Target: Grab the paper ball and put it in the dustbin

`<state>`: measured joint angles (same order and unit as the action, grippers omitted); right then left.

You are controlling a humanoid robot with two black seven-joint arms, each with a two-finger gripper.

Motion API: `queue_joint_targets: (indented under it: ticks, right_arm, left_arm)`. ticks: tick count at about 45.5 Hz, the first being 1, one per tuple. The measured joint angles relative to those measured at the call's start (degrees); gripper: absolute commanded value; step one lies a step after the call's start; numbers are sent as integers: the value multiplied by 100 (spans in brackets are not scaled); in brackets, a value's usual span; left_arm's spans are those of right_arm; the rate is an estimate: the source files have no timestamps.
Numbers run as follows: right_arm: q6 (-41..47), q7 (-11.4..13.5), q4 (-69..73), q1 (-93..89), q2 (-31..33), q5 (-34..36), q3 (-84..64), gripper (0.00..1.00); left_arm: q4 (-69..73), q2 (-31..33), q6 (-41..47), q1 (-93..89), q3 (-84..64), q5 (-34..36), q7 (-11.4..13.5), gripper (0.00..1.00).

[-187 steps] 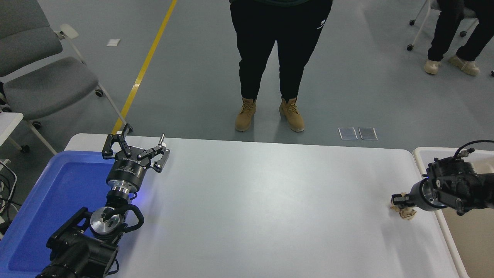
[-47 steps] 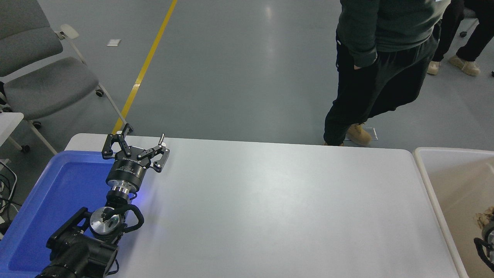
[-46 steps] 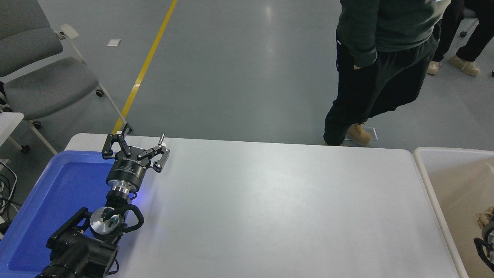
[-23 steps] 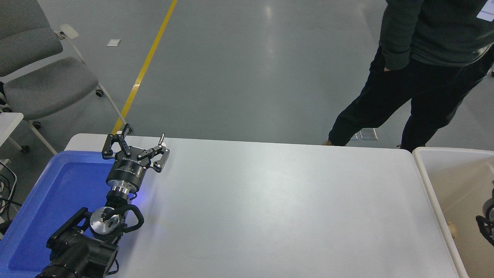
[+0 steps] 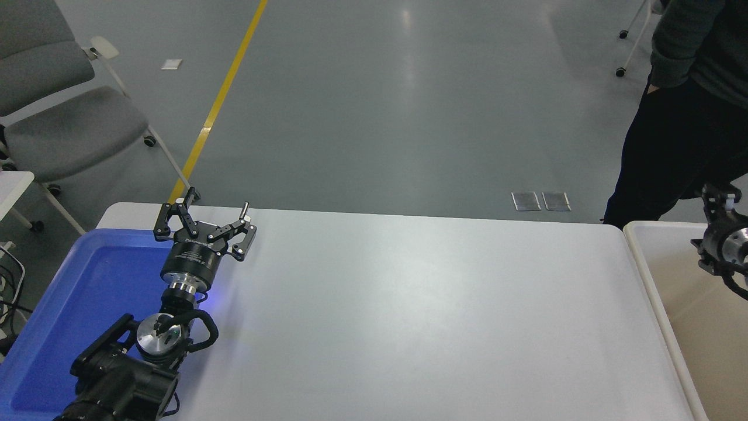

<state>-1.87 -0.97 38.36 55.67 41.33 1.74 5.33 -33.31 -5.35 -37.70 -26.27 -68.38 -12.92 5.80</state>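
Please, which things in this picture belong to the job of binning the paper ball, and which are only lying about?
Belong to the job:
- dustbin, at the table's right end
- right pincer, above the dustbin
- paper ball: not visible now

Only lying about:
- blue tray, at the table's left end
- left pincer, parked open near the tray
- grey chair
- person beyond the dustbin

The tray (image 5: 87,292) lies on the tabletop's (image 5: 409,316) left end, the dustbin (image 5: 648,280) just beside its right edge, a person (image 5: 684,117) behind the dustbin.
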Motion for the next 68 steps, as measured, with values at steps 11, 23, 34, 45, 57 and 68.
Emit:
queue_joint_targets:
  ticks: [11,23,34,45,57,68]
  right_arm:
    - [79,1,739,811,274,-64,45,100]
    - [243,0,1273,681,233,374,1210,100]
    - [314,0,1337,-35,-390,873,2948,100]
    - [457,2,1138,-776,-1119,1040,4031,100]
    - [949,0,680,-1515,-1614,1096,4637,100]
    - [1510,0,28,-1915,-1904,1128,4812,100]
  left_arm:
    - [0,-1,0,0,0,0,-1,99]
    - [0,-2,0,-1,0,0,-5,99]
    - [0,-1,-1,-1,0,0,-4,99]
    - [0,-1,-2,0,0,0,-3,99]
    - [0,-1,-3,0,0,1,-1,99]
    - [0,-1,-4,-1,0,0,-1,99]
